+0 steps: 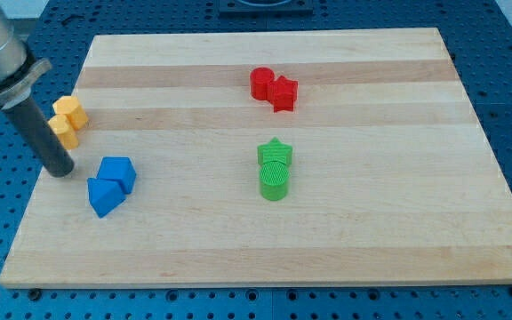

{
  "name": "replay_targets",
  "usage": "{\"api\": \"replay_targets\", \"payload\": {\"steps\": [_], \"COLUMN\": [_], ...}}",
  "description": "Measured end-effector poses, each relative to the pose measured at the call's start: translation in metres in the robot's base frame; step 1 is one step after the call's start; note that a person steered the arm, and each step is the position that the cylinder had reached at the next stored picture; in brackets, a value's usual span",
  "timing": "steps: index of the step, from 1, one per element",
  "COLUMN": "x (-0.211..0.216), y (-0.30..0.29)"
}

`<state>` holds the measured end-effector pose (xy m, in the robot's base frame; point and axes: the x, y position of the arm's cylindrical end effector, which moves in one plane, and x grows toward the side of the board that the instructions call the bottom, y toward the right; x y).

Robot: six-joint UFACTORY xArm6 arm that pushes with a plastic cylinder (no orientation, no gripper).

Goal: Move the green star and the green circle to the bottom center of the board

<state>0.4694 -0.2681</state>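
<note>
Sitting near the view's left edge of the counter [345,258], my tip [61,172] rests on the wood just below the two yellow blocks & up-left of the blue pair. No jaws on this rig, only a straight dark rod, so no open/closed state to tell.

Green star [275,152] is a bit right of the board's middle, w/ the green circle [274,181] touching it on the view's bottom side; the two form one short column. Both sit roughly mid-height on the board, well apart from the bottom edge. My tip is well apart from both, far to the view's left at abt the same height.

Yellow blocks: one [71,110] higher, one [62,131] lower, touching, close to the left edge; shapes hard to make out. The rod passes just beside the lower one; can't tell if it touches.

Blue blocks: one [118,172] upper right, one [104,196] lower left, touching, both angular; exact shapes unclear. They lie near my tip, not touching it.

Red pair near the view's top, center-right: a rounded red block [261,83] on the left & a red star [284,92] pressed against its right side.
</note>
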Motion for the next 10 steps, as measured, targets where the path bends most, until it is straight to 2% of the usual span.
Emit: {"api": "replay_targets", "payload": {"steps": [2,4,6,8,10], "x": [-0.001,-0.031,-0.056,-0.021,-0.033], "y": [-0.001,0.036,0.146,0.228,0.303]}}
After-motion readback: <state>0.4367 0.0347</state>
